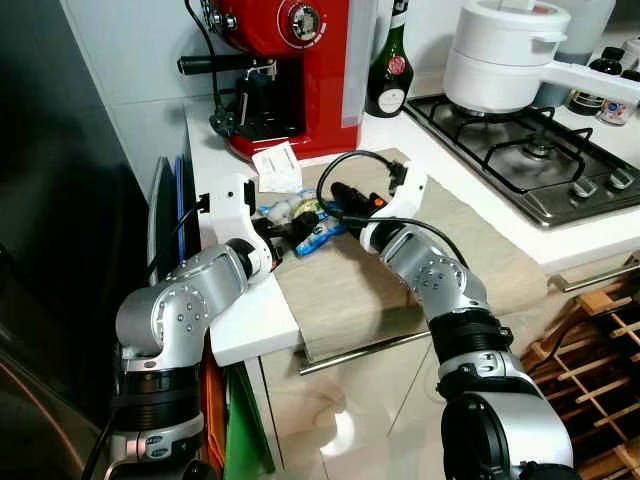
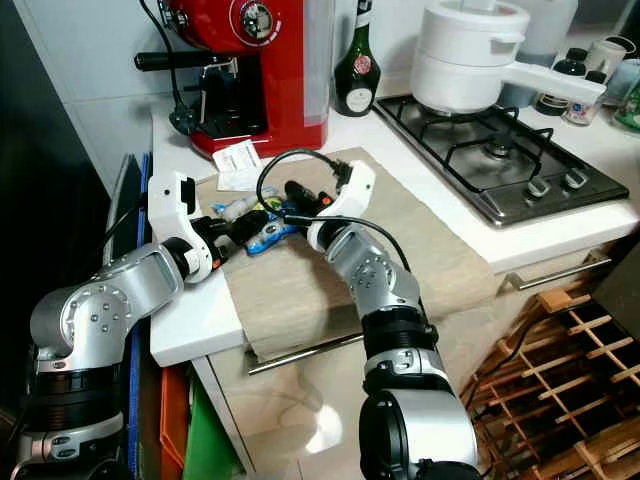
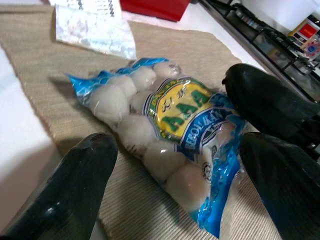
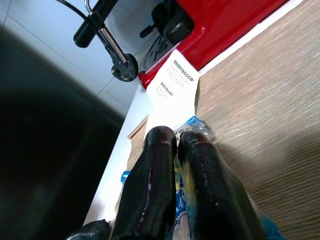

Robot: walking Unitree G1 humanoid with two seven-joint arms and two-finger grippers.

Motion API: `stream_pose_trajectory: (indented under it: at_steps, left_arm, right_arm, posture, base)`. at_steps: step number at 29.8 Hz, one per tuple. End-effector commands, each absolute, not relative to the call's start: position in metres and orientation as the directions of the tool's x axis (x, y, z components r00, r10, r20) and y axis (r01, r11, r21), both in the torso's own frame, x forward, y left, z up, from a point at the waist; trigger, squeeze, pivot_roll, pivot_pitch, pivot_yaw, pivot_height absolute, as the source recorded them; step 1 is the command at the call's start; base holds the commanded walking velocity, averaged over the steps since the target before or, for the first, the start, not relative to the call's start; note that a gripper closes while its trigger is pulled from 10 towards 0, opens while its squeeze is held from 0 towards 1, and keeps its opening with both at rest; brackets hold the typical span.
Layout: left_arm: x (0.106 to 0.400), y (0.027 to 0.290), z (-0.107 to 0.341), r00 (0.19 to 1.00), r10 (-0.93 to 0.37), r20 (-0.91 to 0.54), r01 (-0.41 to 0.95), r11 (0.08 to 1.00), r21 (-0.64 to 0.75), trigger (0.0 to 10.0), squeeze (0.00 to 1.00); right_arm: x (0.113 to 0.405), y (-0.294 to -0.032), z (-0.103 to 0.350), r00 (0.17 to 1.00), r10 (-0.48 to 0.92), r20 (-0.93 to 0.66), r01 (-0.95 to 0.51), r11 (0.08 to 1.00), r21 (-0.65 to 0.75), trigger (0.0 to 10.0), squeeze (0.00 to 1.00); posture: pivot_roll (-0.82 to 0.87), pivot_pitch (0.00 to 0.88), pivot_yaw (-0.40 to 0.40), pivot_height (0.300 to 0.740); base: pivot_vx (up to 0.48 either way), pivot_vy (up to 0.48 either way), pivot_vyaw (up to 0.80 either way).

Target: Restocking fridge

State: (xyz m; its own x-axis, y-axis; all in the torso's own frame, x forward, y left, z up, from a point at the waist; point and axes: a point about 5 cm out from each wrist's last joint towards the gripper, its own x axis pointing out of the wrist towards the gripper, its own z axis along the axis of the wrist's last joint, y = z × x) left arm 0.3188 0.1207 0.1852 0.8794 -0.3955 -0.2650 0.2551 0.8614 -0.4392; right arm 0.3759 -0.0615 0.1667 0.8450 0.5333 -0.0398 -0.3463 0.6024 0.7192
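Observation:
A clear and blue bag of white fish balls [image 3: 165,130] lies on a beige mat [image 1: 470,250] on the counter, near the mat's left edge. My left gripper [image 3: 175,147] is open, with one finger on each side of the bag, low over the mat. My right gripper [image 4: 176,137] reaches in from the other side. Its fingers are pressed together in the air by the bag's edge, with a sliver of the wrapper showing between them. In the left eye view the bag [image 1: 312,225] sits between the left gripper [image 1: 283,233] and the right gripper [image 1: 333,200].
A paper receipt [image 1: 277,165] lies just behind the bag, in front of a red coffee machine [image 1: 290,60]. A green bottle [image 1: 390,65] and a white pot [image 1: 500,55] on the gas hob [image 1: 540,160] stand to the right. A dark fridge side [image 1: 60,220] rises on the left, and a wooden rack [image 1: 595,340] sits low on the right.

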Motion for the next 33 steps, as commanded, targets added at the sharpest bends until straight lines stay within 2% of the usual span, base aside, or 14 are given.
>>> stream_pose_trajectory:
  at_steps: [1,10,12,13,17,24,29,33]
  left_arm:
    - [0.316,0.122,0.185,0.879,-0.396,-0.266,0.247,0.855,-0.456,10.0,0.0]
    - [0.317,0.119,0.189,0.877,-0.414,-0.242,0.254,0.829,-0.499,10.0,0.0]
    - [0.317,0.117,0.188,0.872,-0.42,-0.251,0.253,0.826,-0.504,10.0,0.0]
    - [0.317,0.116,0.185,0.865,-0.424,-0.269,0.25,0.828,-0.502,10.0,0.0]
    - [0.317,0.115,0.183,0.861,-0.425,-0.28,0.248,0.83,-0.5,10.0,0.0]
    - [0.319,0.11,0.175,0.839,-0.452,-0.303,0.207,0.781,-0.589,10.0,0.0]
    - [0.325,0.106,0.174,0.848,-0.463,-0.258,0.179,0.709,-0.682,10.0,0.0]
    - [0.33,0.099,0.182,0.854,-0.489,-0.177,0.217,0.645,-0.733,10.0,0.0]
  right_arm:
    - [0.374,-0.054,0.158,0.82,0.566,-0.087,-0.331,0.593,0.734,10.0,0.0]
    - [0.376,-0.049,0.158,0.813,0.573,-0.1,-0.331,0.598,0.73,10.0,0.0]
    - [0.376,-0.046,0.158,0.807,0.582,-0.096,-0.337,0.588,0.736,3.8,0.0]
    - [0.374,-0.044,0.157,0.799,0.593,-0.099,-0.341,0.583,0.737,0.0,0.0]
    - [0.373,-0.042,0.156,0.795,0.598,-0.104,-0.342,0.584,0.736,0.0,0.0]
    - [0.371,-0.04,0.15,0.786,0.607,-0.119,-0.336,0.58,0.742,0.0,0.0]
    - [0.369,-0.039,0.149,0.778,0.616,-0.12,-0.34,0.574,0.745,0.0,0.0]
    - [0.368,-0.037,0.149,0.77,0.628,-0.115,-0.35,0.566,0.746,0.0,0.0]
  posture:
    - [-0.02,0.0,0.007,0.74]
    - [-0.02,0.0,0.007,0.74]
    - [-0.02,0.0,0.009,0.74]
    - [-0.02,0.0,0.01,0.74]
    - [-0.02,0.0,0.011,0.74]
    - [-0.03,0.0,0.012,0.74]
    - [-0.03,0.0,0.012,0.74]
    - [-0.04,0.0,0.012,0.74]
  base:
    - [0.0,0.0,0.0]
    - [0.0,0.0,0.0]
    - [0.0,0.0,0.0]
    - [0.0,0.0,0.0]
    - [0.0,0.0,0.0]
    - [0.0,0.0,0.0]
    - [0.0,0.0,0.0]
    - [0.0,0.0,0.0]
